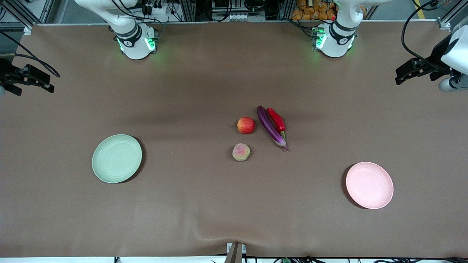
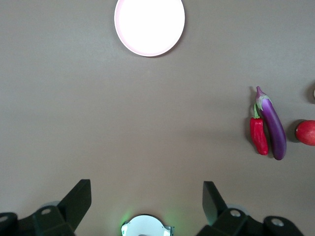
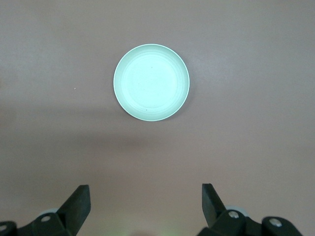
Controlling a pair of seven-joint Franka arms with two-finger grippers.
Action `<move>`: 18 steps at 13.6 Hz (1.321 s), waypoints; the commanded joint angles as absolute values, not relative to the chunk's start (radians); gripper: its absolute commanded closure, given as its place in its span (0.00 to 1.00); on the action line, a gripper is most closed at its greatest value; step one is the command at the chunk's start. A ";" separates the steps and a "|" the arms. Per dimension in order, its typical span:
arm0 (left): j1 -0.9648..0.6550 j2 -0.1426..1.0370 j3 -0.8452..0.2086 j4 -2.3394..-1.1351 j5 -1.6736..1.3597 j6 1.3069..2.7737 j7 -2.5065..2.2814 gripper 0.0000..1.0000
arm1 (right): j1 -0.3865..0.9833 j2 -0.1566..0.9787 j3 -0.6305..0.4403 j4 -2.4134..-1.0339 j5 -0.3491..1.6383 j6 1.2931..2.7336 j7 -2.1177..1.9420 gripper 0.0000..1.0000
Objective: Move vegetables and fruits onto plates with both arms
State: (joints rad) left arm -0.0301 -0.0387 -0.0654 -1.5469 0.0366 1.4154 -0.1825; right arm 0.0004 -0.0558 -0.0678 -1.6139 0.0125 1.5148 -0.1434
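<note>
In the middle of the table lie a purple eggplant (image 1: pixel 270 126) and a red chili (image 1: pixel 276 119), side by side and touching. The red-yellow apple (image 1: pixel 246 125) sits beside them toward the right arm's end, and the fuzzy peach (image 1: pixel 241 152) is nearer the front camera. The pale green plate (image 1: pixel 117 158) rests toward the right arm's end and the pale pink plate (image 1: pixel 369 185) toward the left arm's end; both hold nothing. My left gripper (image 2: pixel 146 189) hangs open high over its end of the table. My right gripper (image 3: pixel 146 191) hangs open high over its own end, with the green plate (image 3: pixel 151 82) below it.
A brown cloth (image 1: pixel 204 204) covers the table and is wrinkled near the front edge, by a small bracket (image 1: pixel 236 252). The two arm bases (image 1: pixel 137 42) (image 1: pixel 334 40) glow green along the edge farthest from the front camera. The left wrist view shows the pink plate (image 2: pixel 149 24), eggplant (image 2: pixel 273 125), chili (image 2: pixel 258 135) and apple (image 2: pixel 306 132).
</note>
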 commanded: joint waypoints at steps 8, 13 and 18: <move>-0.037 0.015 -0.216 -1.667 0.041 1.573 -0.389 0.00 | -0.006 -0.074 -0.063 -1.623 0.017 1.514 -0.133 0.00; -0.037 0.049 -0.371 -1.891 0.040 1.839 -0.703 0.00 | -0.003 -0.074 -0.064 -1.623 0.017 1.514 -0.133 0.00; -0.066 0.094 -0.462 -2.106 0.040 2.139 -0.990 0.00 | -0.005 -0.074 -0.064 -1.623 0.015 1.516 -0.133 0.00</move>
State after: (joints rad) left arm -0.0535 0.1051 -0.4435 -2.0250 0.0360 2.0385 -0.9002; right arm 0.0002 -0.0558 -0.0689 -1.6141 0.0138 1.5157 -0.1429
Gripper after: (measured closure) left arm 0.000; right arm 0.000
